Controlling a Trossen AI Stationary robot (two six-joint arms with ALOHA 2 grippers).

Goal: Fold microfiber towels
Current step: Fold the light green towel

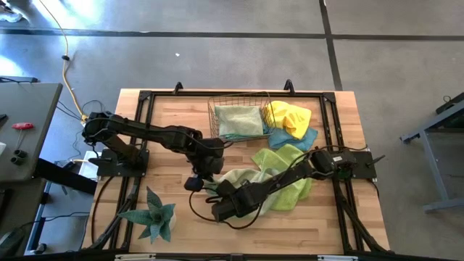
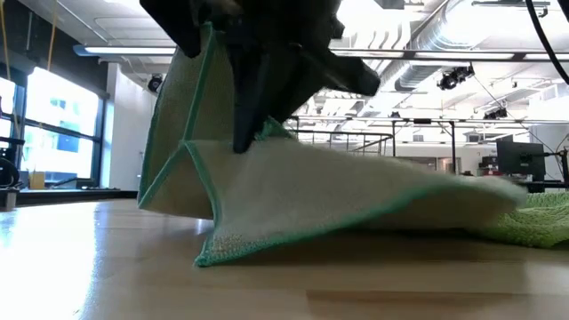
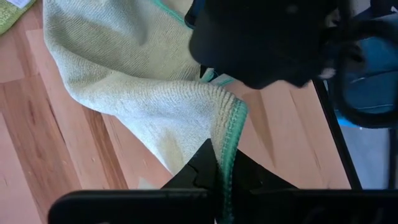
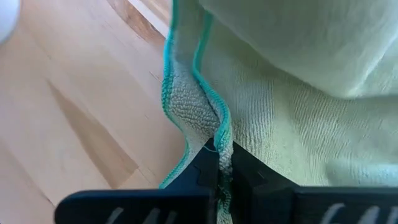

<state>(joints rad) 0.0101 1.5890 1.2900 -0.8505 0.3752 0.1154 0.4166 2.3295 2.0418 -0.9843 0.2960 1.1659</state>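
Right now both arms meet near the middle of the wooden table (image 1: 174, 156), each pinching the same pale green towel (image 1: 243, 177). Left gripper (image 3: 219, 186) has its fingers together on the teal-stitched hem, the cloth edge running straight down between them. Right gripper (image 4: 225, 180) does the same: fingers clamped on a doubled fold of that hem, with the fabric bunching just above the grip. From table height the towel stands lifted at one end like a small tent, its green border tracing a peak, while the far end trails flat on the wood toward a lime green towel (image 1: 290, 190) that lies partly under the right arm.

Behind them, the copper wire basket (image 1: 239, 116) sits by the far rail holding a light folded cloth (image 1: 238, 122); a yellow towel (image 1: 288, 116) lies against its right side, touching a blue towel (image 1: 299, 138) just below it. Bare wood opens to the left of the grippers and along the near edge, apart from the spiky green plant (image 1: 154, 215) at the near left corner.
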